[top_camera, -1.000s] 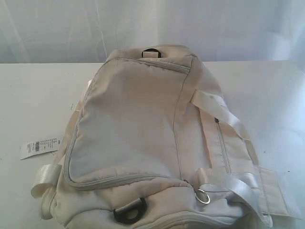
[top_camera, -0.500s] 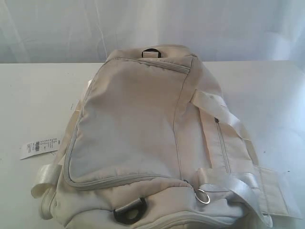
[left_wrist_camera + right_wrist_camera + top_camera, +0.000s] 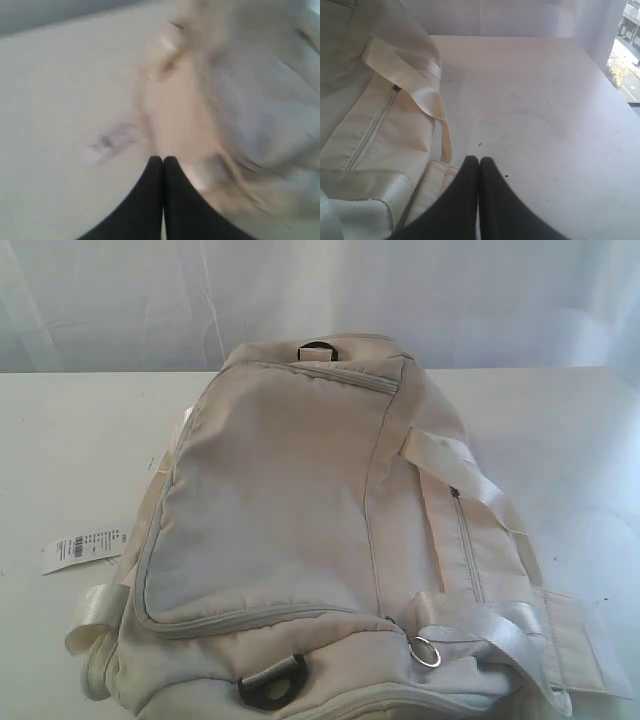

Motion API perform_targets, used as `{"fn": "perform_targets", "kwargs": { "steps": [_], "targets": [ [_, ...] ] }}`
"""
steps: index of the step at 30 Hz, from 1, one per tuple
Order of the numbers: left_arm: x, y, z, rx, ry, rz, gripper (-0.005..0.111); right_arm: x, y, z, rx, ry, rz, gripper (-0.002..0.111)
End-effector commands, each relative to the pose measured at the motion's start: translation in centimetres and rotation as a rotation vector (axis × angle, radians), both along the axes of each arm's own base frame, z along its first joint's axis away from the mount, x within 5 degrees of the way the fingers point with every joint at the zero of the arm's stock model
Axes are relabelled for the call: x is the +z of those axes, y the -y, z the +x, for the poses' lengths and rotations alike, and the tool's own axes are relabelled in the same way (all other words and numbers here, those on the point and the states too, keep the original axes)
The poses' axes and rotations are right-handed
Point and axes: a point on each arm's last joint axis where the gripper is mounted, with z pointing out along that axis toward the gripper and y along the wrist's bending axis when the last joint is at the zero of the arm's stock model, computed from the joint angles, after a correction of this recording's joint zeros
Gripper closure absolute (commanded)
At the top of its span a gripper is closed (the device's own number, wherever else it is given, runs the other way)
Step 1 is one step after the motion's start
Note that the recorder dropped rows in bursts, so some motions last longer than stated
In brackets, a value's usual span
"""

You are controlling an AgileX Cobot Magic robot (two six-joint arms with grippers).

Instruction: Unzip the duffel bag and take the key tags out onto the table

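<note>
The cream-beige duffel bag [image 3: 290, 530] lies zipped shut across the middle of the white table [image 3: 60, 450], its grey zipper curving round the top panel to a metal pull ring [image 3: 427, 652] at the front right. The key tags are hidden. Neither arm shows in the exterior view. My left gripper [image 3: 163, 160] is shut and empty, above the table beside the blurred bag [image 3: 240, 110]. My right gripper [image 3: 479, 161] is shut and empty, above the table next to the bag's side [image 3: 375, 130] and its white webbing handle [image 3: 427, 95].
A white paper label with a barcode [image 3: 82, 546] lies on the table left of the bag, blurred in the left wrist view [image 3: 111, 141]. Black D-rings sit at the bag's far end [image 3: 317, 348] and near end [image 3: 273, 684]. A pale curtain hangs behind the table.
</note>
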Motion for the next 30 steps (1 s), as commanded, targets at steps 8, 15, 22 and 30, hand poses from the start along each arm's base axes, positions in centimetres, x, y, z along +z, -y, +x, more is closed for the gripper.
{"fn": "perform_targets", "kwargs": {
  "steps": [8, 15, 22, 30],
  "targets": [
    [-0.3, 6.3, 0.6, -0.923, -0.15, -0.22, 0.107, 0.2, 0.0, 0.0, 0.0, 0.016, -0.006, 0.108],
    [-3.7, 6.8, 0.5, -0.938, -0.189, -0.18, 0.107, 0.2, 0.0, 0.0, 0.0, 0.016, -0.006, 0.108],
    [-7.2, 6.6, 1.0, -0.836, -0.253, -0.173, 0.09, 0.2, 0.0, 0.0, 0.003, 0.016, -0.019, 0.108],
    [-7.1, 7.3, 2.4, -0.864, -0.193, -0.129, 0.056, 0.6, 0.0, 0.1, 0.003, 0.066, -0.036, 0.108]
  ]
}}
